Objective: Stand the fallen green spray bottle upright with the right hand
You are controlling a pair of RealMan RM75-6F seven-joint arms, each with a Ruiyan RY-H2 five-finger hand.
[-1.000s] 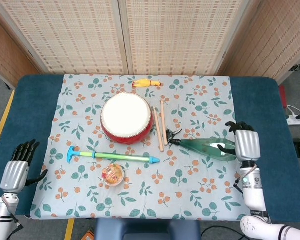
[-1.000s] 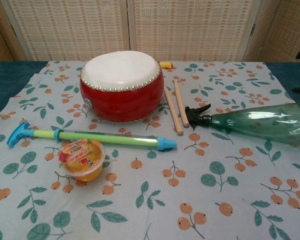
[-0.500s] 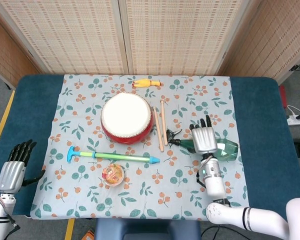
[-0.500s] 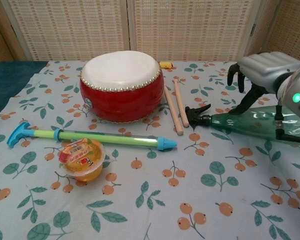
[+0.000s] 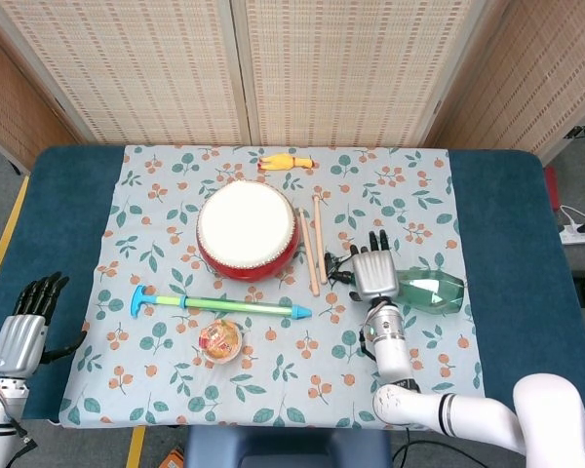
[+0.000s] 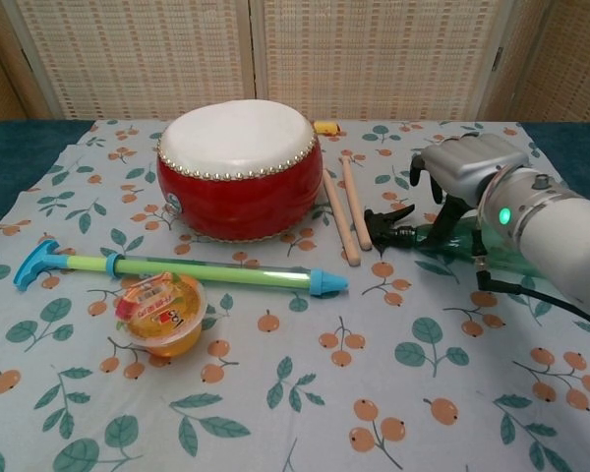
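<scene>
The green spray bottle (image 5: 429,291) lies on its side on the floral cloth (image 5: 175,390), right of centre, its black nozzle (image 5: 336,268) pointing left toward the drumsticks. In the chest view the bottle (image 6: 454,246) is partly covered by my arm. My right hand (image 5: 372,275) is over the bottle's neck, palm down, fingers spread and pointing away from me. From the chest view the right hand (image 6: 462,167) arches over the neck with fingertips curved down; I cannot tell whether they touch it. My left hand (image 5: 24,331) is held open above the table's left end.
A red drum (image 5: 248,229) stands at centre with two wooden drumsticks (image 5: 312,249) just left of the nozzle. A green and blue tube toy (image 5: 219,304) and a jelly cup (image 5: 219,339) lie front left. A yellow rubber chicken (image 5: 285,162) lies at the back.
My right hand has slid left along the bottle, from beside its base to above its neck. The bottle still lies in the same place. The left hand barely shifted.
</scene>
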